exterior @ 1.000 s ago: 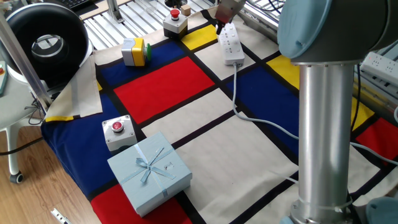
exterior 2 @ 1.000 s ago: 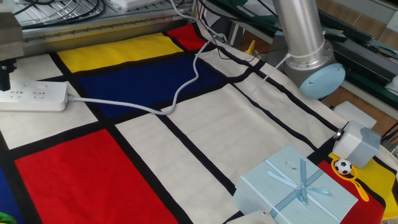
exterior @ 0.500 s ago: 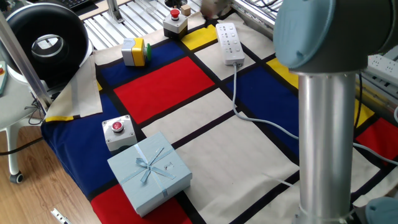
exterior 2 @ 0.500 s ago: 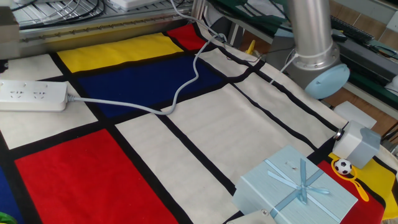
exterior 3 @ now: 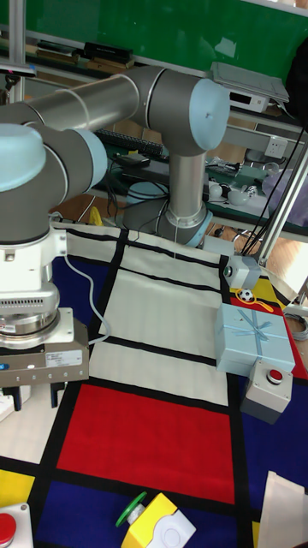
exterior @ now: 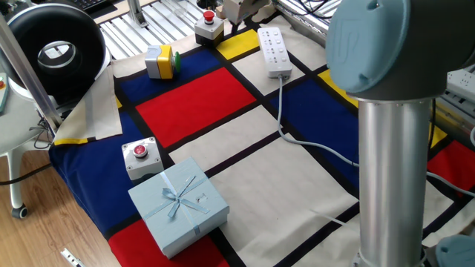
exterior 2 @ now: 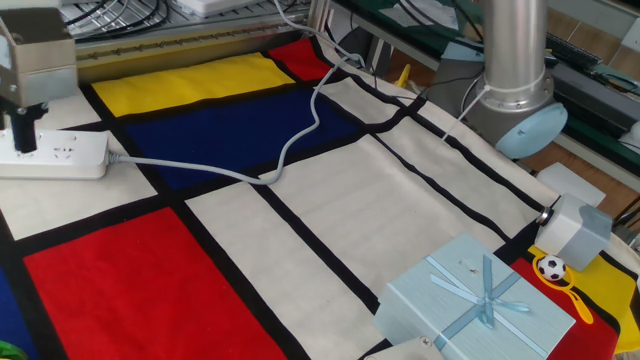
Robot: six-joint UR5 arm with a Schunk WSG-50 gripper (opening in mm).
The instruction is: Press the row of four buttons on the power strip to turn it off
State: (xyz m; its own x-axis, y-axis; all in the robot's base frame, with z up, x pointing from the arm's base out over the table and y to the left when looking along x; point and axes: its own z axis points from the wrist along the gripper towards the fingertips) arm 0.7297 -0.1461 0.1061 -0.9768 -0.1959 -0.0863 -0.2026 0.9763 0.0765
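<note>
The power strip (exterior: 274, 52) is a long white bar lying on the patterned cloth at the far side, and its pale grey cord (exterior: 312, 144) trails toward the arm's base. In the other fixed view the power strip (exterior 2: 60, 155) shows at the left edge. My gripper (exterior 2: 22, 140) hangs over its left part, with a dark finger reaching down toward the strip's top. In one fixed view the gripper (exterior: 241, 9) is at the top edge, just beyond the strip's far end. The tall fixed view shows the gripper (exterior 3: 31, 398) at the lower left. It does not touch the strip.
Two grey boxes with red buttons (exterior: 139, 157) (exterior: 209, 26) and a yellow-green box (exterior: 160, 61) stand on the cloth. A light blue gift box (exterior: 179, 204) sits near the front edge. Another white socket strip (exterior: 456, 74) lies at the right. The arm's column (exterior: 390, 170) fills the right foreground.
The gripper lifted off the strip's far end, swung to the left, and now hangs higher beside that end.
</note>
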